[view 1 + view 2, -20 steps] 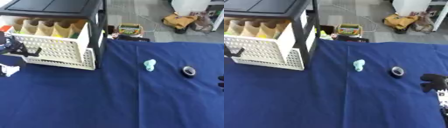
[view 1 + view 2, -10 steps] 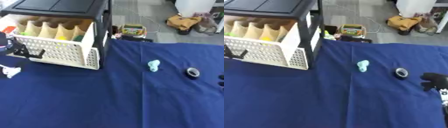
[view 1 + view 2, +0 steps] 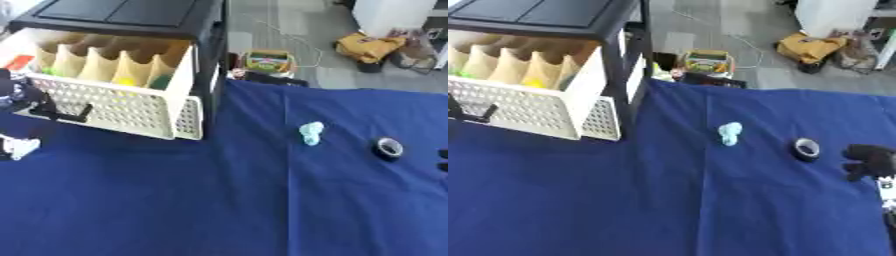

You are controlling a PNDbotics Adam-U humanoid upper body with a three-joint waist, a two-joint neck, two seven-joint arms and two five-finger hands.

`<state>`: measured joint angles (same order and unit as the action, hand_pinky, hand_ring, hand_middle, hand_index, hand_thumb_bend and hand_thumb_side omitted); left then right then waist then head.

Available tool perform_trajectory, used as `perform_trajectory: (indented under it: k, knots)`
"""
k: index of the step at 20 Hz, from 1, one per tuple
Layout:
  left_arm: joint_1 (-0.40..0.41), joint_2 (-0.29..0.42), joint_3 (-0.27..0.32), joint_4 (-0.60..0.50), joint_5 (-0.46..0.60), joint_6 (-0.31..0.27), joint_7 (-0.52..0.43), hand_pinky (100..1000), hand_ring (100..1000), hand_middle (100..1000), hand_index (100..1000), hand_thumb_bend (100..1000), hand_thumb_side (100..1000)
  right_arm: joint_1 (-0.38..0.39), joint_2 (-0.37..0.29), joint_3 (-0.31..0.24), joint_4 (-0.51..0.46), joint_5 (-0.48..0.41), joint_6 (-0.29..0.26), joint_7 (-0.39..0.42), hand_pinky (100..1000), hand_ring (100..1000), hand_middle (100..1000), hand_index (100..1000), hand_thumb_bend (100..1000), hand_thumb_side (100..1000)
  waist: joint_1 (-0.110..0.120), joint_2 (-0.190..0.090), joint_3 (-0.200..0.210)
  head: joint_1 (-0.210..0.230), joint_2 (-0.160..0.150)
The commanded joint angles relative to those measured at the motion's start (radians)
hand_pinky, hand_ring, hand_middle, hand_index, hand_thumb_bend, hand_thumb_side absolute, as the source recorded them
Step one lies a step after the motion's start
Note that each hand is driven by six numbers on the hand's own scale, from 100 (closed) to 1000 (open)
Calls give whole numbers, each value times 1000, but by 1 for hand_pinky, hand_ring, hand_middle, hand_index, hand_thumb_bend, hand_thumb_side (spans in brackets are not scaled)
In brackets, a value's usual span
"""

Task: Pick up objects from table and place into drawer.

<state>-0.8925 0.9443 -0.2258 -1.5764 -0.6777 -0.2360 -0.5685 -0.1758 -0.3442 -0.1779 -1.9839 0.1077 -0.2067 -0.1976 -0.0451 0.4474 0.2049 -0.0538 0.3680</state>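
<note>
At the far left the left hand rested against the front of the pulled-out white perforated drawer, though whether its fingers were curled could not be told. A pale mint object lay mid-table on the blue cloth, with a black tape roll to its right. Just right of the roll, the right hand sat with fingers seemingly open, holding nothing.

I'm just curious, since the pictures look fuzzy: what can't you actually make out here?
- Left hand: cut by the left eye view's edge; fingers unclear.
- Right hand: blurred at the right edge; fingers unclear.
- Drawer contents: blurred coloured bits between dividers.
- White thing: cut by the edge.
- Pale blue thing: too blurred to name.
</note>
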Motion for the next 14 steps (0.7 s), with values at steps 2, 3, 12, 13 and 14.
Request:
perform_trajectory:
  k: [2,3,12,13,14]
  knots:
    - [5,54,9,-21,7,-4,1,212,100,100,680,100,340,-3,-24,-8,-16,-10,-2,-2,658,721,390,710,147,878,2,-33,8,-1,4]
    - [10,56,9,-25,11,-4,2,211,100,100,680,100,340,-3,-24,-8,-16,-12,-2,-3,658,721,390,710,147,878,1,-35,9,0,4]
    - [24,60,12,-43,27,3,9,210,100,100,801,100,331,-3,-26,-9,-16,-19,-1,-1,661,721,391,710,147,881,0,-40,12,-3,-2]
    - [26,58,14,-46,38,4,10,207,100,100,815,100,330,-3,-25,-9,-16,-19,-1,-1,661,721,391,709,148,881,0,-40,12,-4,-3]
    - [27,56,15,-49,51,5,11,198,100,100,846,100,323,-2,-25,-9,-16,-18,-1,-1,661,722,391,709,149,882,0,-40,11,-4,-4]
